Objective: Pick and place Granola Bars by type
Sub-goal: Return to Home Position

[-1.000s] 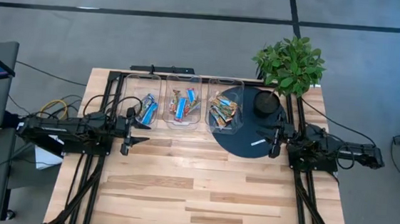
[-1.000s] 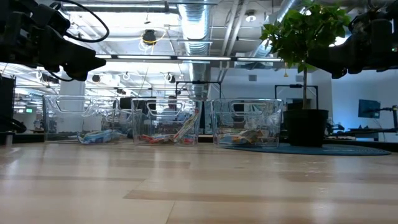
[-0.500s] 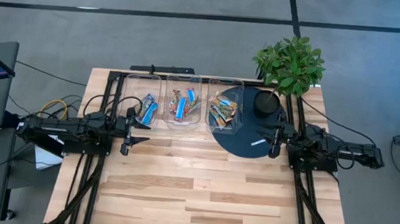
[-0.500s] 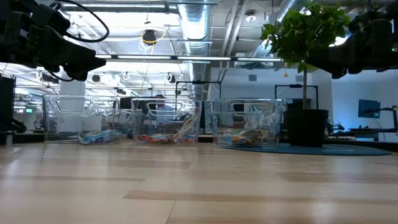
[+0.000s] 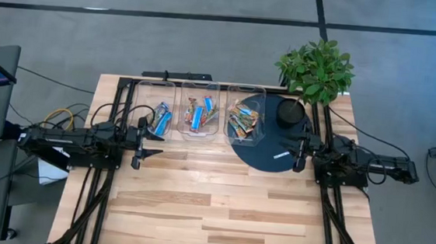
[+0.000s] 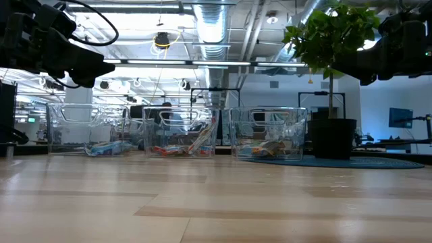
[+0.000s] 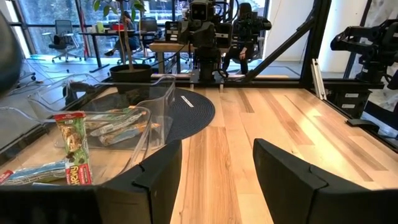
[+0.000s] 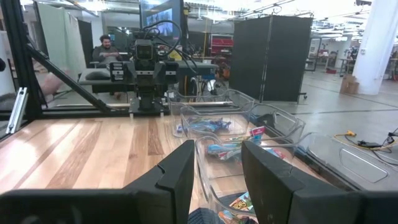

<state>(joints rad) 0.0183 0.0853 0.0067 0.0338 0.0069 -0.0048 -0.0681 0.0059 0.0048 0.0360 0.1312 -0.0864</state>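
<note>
**1. Hazards from this state**

The light wooden plank counter [image 5: 196, 206] carries no loose bar. The remaining hazards are therefore judged to come from arm motion rather than from gripping.

- The green leafy plant in a black pot [image 5: 314, 67] stands close to the right arm. A wide swing of that arm could brush the leaves or tip the pot.
- The dark round mat [image 5: 266, 158] lies under the right claw [image 5: 298, 154], whose fingers are spread and hold nothing. A low pass could catch the mat and drag it, and the right bin rests partly on that mat.
- The three clear plastic bins [image 6: 266, 125] stand in a row at the far side of the counter. The left claw [image 5: 148, 141], also spread and empty, hangs just beside the left bin. A turn toward it could strike the thin wall and shift the row.
- The small shiny wrapped granola bars [image 5: 198, 114] all lie inside the bins. They are mostly blue in the left bin, blue with orange in the middle, and orange, green and tan in the right. The mixed middle bin may indicate a sorting fault, but the wrappers are too small to confirm type.

**2. Change from the earlier frames**

Arms, claws, bins and bars match their positions of a second ago. The only change is a person [image 6: 165, 108] in the room beyond, seen through the middle bin in the low view, who has shifted.
</note>
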